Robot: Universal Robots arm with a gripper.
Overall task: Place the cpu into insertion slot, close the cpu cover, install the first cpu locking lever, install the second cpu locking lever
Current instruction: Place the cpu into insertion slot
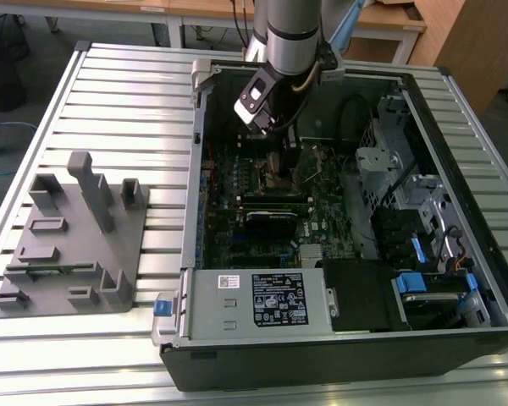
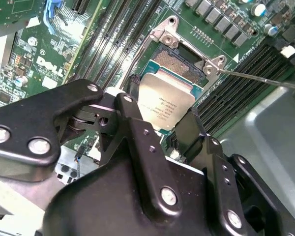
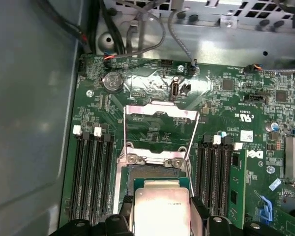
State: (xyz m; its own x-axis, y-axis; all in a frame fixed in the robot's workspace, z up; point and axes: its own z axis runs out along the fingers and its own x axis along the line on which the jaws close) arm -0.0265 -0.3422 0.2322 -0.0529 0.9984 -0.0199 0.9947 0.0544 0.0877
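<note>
Both wrist views show my gripper (image 2: 160,115) shut on the cpu (image 2: 166,104), a pale silver square chip clamped between two black fingers (image 3: 198,216). The cpu (image 3: 160,209) hangs just above the insertion slot (image 3: 155,173), offset to one side, so a strip of the slot's brownish contact field (image 2: 179,61) is uncovered. The cpu cover (image 3: 160,112), a thin silver frame, is swung open and lies back over the green board. A thin wire locking lever (image 2: 258,79) stands released beside the slot. In the exterior view the gripper (image 1: 281,165) is down inside the open computer case.
Long black memory slots (image 3: 91,172) flank the socket on both sides. The grey power supply (image 1: 262,300) fills the case's near edge. A metal drive cage (image 1: 398,169) is at the exterior view's right. Cables (image 3: 137,29) run along the case wall. A grey fixture (image 1: 68,237) sits on the slatted table.
</note>
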